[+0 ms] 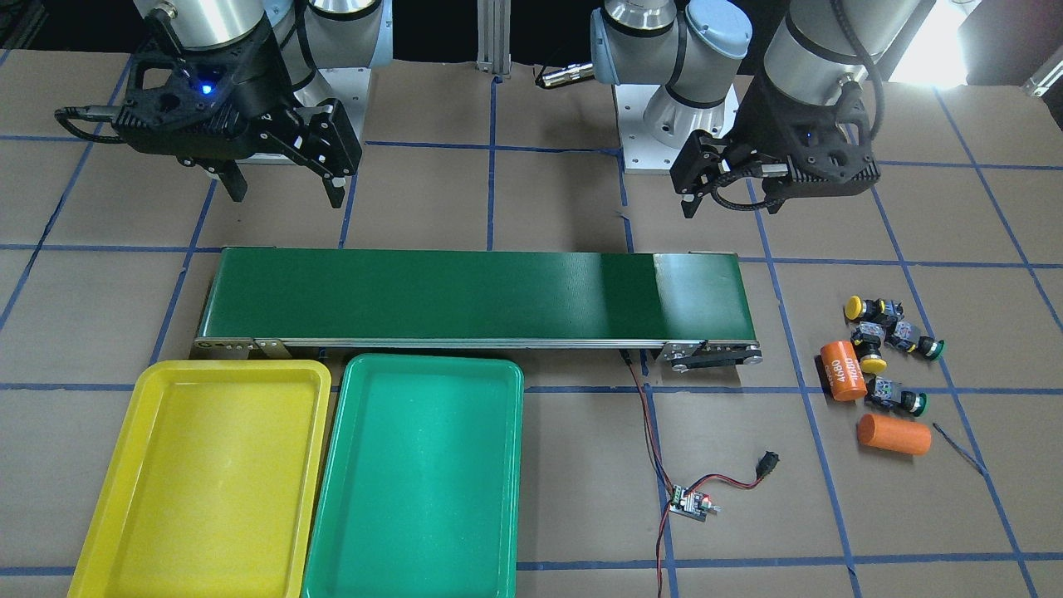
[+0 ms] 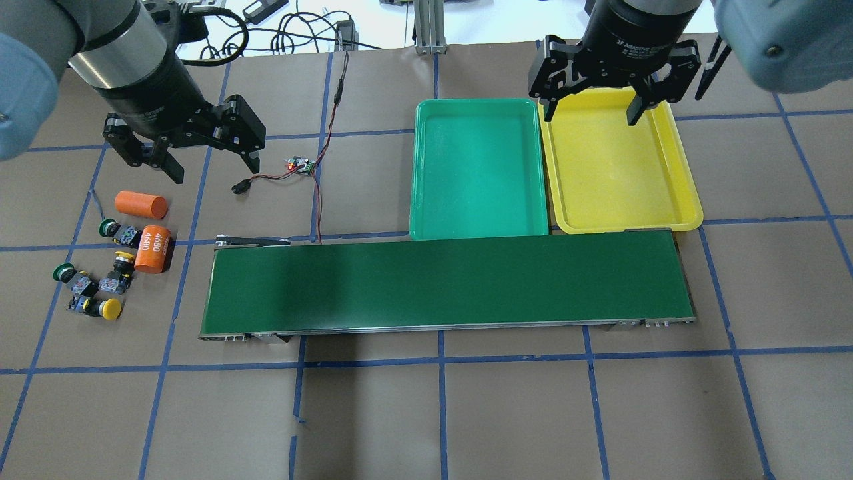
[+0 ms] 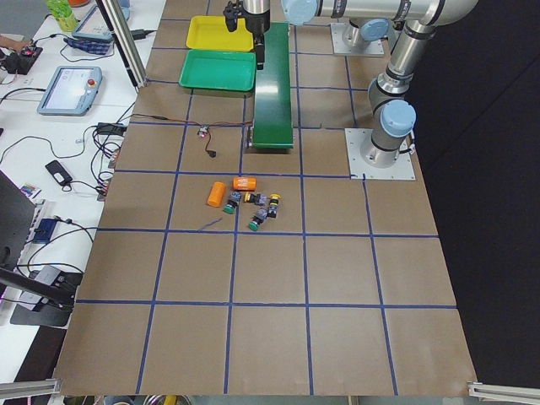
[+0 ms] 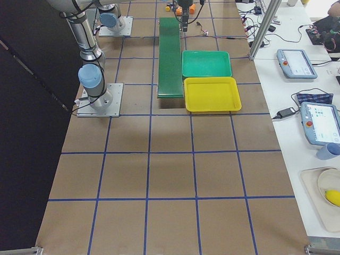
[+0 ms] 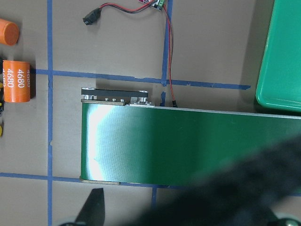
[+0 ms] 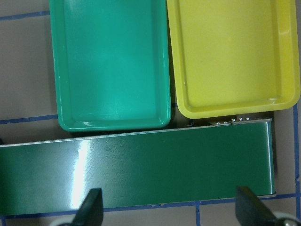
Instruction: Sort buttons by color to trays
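Brown paper worktop [image 2: 506, 413] with a blue tape grid, and we'd say the sorting hasn't started: the yellow tray [image 2: 613, 167] and the green tray [image 2: 476, 167] have nothing in them. All four buttons [image 2: 108, 308] are bunched up past the far end of the conveyor belt [image 2: 446, 287], well apart from the trays and mixed in with two orange cylinders [image 2: 140, 204]. The left jaws hang spread wide, holding nothing. From them the bunch lies further out to the left. The closest one is a green-capped button [image 2: 106, 229] just beside the labelled cylinder. The right jaws, also wide and holding nothing, hang up at the tray end, so we reckon the left arm gets first pick. The buttons lie on their sides with their long axes pointing every which way, so each probably needs its own wrist turn.
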Tool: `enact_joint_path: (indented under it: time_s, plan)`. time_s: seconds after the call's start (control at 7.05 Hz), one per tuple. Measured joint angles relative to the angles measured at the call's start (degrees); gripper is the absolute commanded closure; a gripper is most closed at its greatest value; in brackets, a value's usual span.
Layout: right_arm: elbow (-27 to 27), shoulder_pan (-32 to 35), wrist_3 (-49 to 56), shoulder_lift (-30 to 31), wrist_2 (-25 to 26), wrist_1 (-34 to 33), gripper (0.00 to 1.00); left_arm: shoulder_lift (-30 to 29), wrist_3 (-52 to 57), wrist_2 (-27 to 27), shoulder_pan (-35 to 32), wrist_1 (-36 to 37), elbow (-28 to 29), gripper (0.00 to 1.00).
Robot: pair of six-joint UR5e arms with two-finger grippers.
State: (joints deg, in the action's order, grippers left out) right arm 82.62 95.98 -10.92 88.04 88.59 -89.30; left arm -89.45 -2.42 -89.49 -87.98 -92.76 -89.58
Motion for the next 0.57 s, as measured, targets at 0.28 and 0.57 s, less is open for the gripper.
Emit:
enact_joint_path:
  time_s: [0.28,0.57]
  plan:
    - [0.0,0.0,0.0,0.0,0.0,0.0,0.0,-1.37,5.62,-1.05,4.51,0.16,-0.82,0.0]
    - [0.0,0.0,0.02,0.0,0.0,0.0,0.0,-3.86,13.64,-1.33,14.45,2.93,-3.78,0.0]
